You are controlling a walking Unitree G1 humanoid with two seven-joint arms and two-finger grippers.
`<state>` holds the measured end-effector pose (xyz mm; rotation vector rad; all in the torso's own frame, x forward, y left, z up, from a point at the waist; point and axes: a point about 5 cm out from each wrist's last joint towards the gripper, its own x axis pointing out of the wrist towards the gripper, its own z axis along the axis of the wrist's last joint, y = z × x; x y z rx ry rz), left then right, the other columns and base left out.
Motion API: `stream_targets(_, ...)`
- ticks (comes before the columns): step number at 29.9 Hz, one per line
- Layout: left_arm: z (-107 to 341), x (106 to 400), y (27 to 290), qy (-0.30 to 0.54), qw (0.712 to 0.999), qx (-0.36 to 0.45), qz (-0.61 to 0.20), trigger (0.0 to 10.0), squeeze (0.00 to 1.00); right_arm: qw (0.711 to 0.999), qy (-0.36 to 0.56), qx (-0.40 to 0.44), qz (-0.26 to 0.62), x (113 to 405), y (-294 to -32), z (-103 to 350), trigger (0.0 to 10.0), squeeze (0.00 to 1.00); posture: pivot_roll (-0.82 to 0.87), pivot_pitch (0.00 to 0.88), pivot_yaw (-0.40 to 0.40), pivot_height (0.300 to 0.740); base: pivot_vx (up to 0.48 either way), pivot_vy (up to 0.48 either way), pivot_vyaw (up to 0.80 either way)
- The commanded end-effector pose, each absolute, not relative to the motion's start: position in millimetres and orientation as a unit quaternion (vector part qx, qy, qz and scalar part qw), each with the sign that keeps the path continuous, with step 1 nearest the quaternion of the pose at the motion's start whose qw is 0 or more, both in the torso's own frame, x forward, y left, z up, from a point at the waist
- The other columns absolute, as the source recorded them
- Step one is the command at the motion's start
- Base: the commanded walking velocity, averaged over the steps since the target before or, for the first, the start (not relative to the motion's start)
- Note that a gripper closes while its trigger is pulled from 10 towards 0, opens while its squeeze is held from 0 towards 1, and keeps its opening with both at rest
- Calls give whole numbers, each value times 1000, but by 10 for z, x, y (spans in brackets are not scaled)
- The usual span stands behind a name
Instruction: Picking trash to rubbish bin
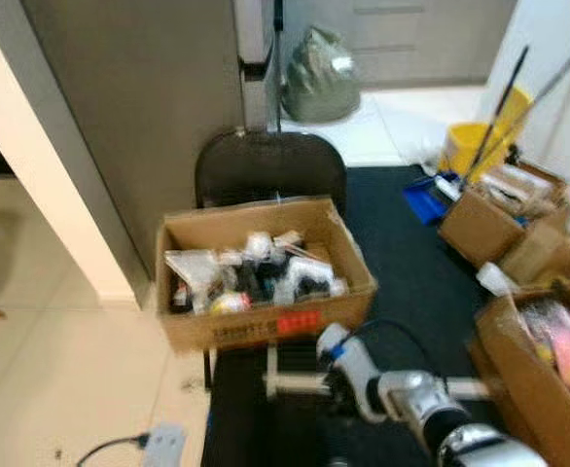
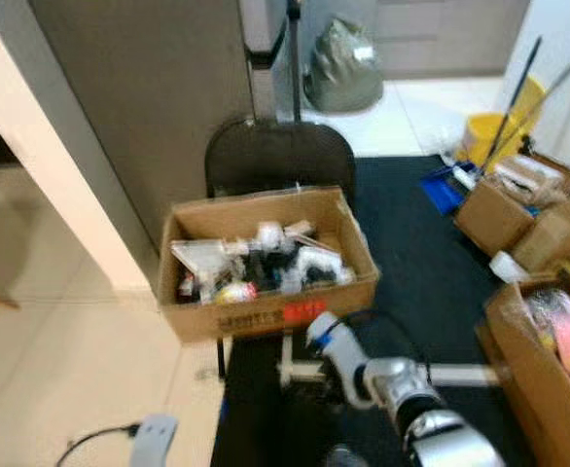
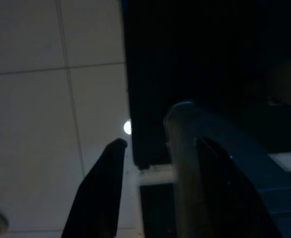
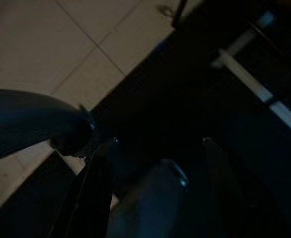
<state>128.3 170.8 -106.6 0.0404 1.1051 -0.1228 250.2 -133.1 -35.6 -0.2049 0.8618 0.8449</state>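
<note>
A cardboard box [image 1: 266, 331] holding wrappers and other mixed trash [image 1: 256, 272] rests on a dark chair [image 1: 270, 165] straight ahead. My right arm [image 1: 402, 394] reaches forward, low, below the box's front wall. In the right wrist view the right gripper [image 4: 159, 143] hangs over the black mat and pale tiles, fingers apart. The left gripper [image 3: 160, 144] hangs over the mat's edge, its fingers [image 3: 106, 188] also spread. A dim pale rounded shape lies between each pair of fingers; I cannot make out what it is.
A stuffed grey-green bag [image 1: 319, 78] sits on the far tiles. At the right are a yellow mop bucket [image 1: 475, 146], a small box [image 1: 480, 229] and an open box [image 1: 518, 379] of bright items. Part of my left arm shows at the lower left, beside a wall corner [image 1: 61, 195].
</note>
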Motion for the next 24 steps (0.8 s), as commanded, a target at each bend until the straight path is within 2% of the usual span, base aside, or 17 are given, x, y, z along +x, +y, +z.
stream_targets(1,-1105,1176,1679,544,836,18,-67,10000,0,821,406,-112,387,2506,-1294,-369,10000,0,41,46,14,740,0,0,0)
stream_targets(5,-1105,1177,1669,543,837,17,-68,10000,0,818,467,-146,303,2234,-1466,-616,10000,0,41,48,13,740,0,0,-153)
stream_targets(8,-1106,1175,1668,544,836,17,-68,10000,0,818,473,-146,292,2202,-1490,-640,10000,0,42,48,14,740,0,0,-671)
stream_targets(13,-1108,1167,1664,544,836,19,-69,10000,0,826,525,-142,150,1905,-1814,-820,10000,0,44,48,17,740,0,0,-788)
stream_targets(20,-1102,1183,1680,538,839,37,-72,10000,0,809,555,-161,106,1695,-1970,-904,10000,0,37,44,20,740,0,0,-788)
stream_targets(21,-1097,1197,1685,535,840,49,-75,10000,0,800,568,-170,97,1599,-2014,-939,10000,0,37,44,20,740,0,0,-788)
stream_targets(24,-1095,1208,1696,533,839,76,-77,10000,0,794,574,-176,93,1543,-2019,-961,10000,0,37,44,20,740,0,0,-788)
